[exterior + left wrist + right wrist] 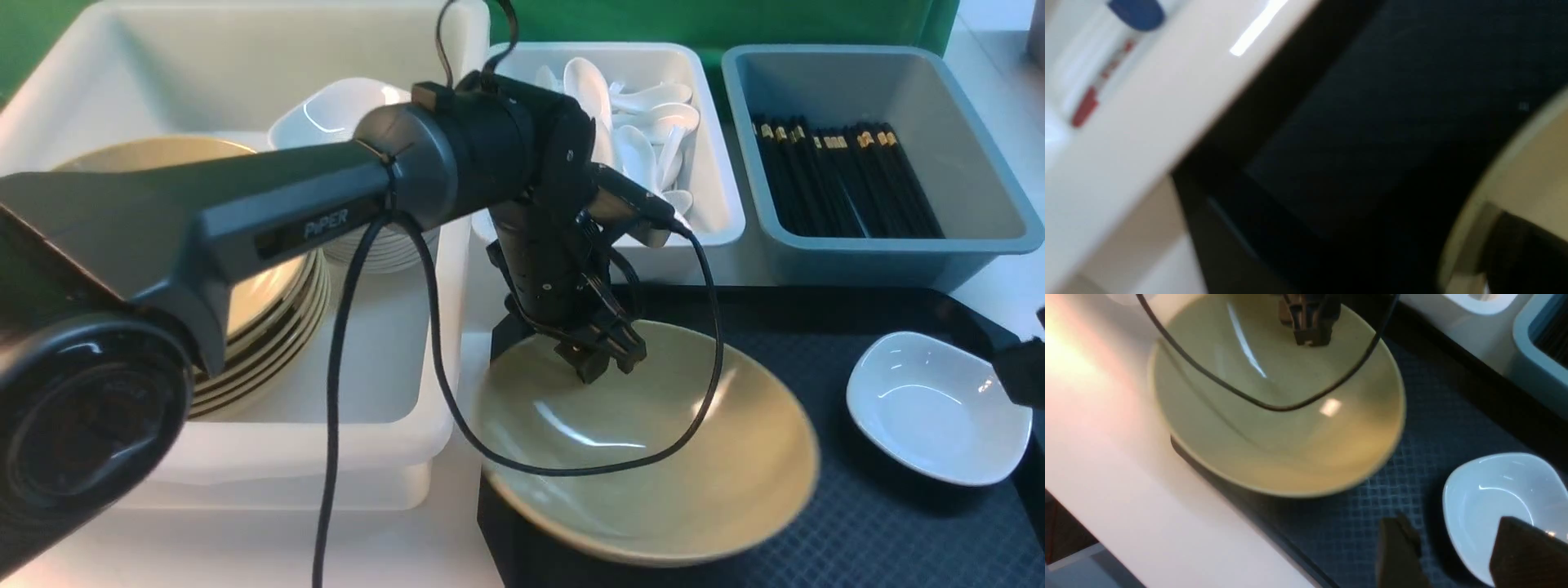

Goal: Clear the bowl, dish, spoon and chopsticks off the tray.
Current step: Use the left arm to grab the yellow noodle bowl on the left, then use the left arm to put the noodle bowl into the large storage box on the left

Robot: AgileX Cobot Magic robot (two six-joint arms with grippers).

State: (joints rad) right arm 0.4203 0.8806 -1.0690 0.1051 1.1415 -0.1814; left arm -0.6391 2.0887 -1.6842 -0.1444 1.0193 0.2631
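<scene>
The olive-yellow bowl (653, 457) hangs tilted over the black tray's (857, 531) left end, its rim blurred. My left gripper (600, 355) is closing on the bowl's far rim. In the left wrist view one dark finger (1527, 253) lies against the rim of the bowl (1474, 212). The white dish (935, 408) sits on the tray's right part. My right gripper (1461, 559) is open, with its fingers still well above the dish (1490, 498). Only its tip shows in the front view (1024, 371). No loose spoon or chopsticks show on the tray.
A large white tub (384, 392) at the left holds stacked olive bowls (269, 327) and white dishes (343, 110). A smaller white tub (718, 220) holds spoons. A blue-grey bin (971, 237) holds chopsticks. The left arm's black cable (571, 471) droops across the bowl.
</scene>
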